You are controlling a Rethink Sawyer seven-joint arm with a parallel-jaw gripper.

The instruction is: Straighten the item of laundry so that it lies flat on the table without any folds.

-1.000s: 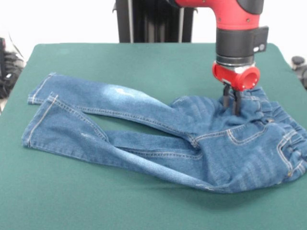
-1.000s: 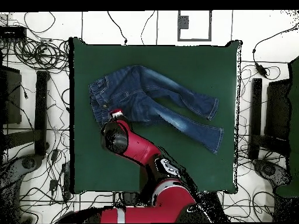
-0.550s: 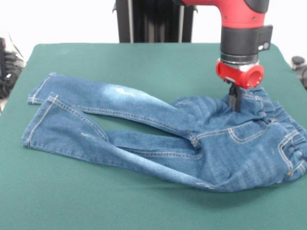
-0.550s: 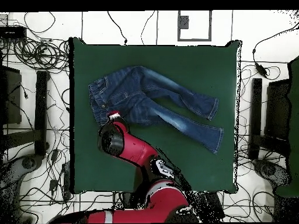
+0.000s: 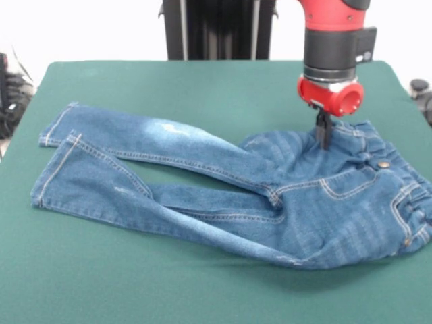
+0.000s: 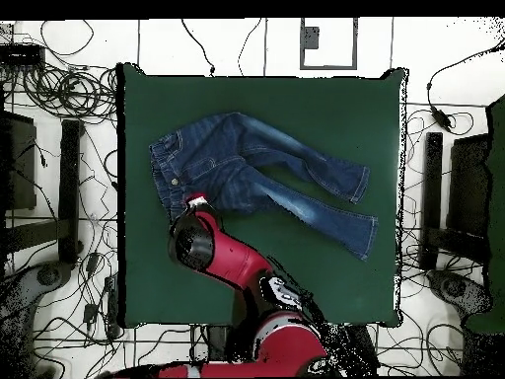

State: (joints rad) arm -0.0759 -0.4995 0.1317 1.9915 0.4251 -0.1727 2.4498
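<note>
The jeans (image 5: 256,185) lie on the green bench (image 5: 169,88), legs stretched away from the fingers and partly overlapping, the waist bunched just below and beside them, so folds remain. The fingers (image 5: 323,135) hang at the waistband's edge nearest the arm, likely placed there to draw that bunched edge outward. They stand drawn together into one dark strip, tips touching the denim; whether cloth is pinched between them cannot be told.

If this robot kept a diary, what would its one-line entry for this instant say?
gripper: shut on jeans' waistband edge | jeans: legs overlapping, seat rumpled, not flat | table: green cloth
</note>
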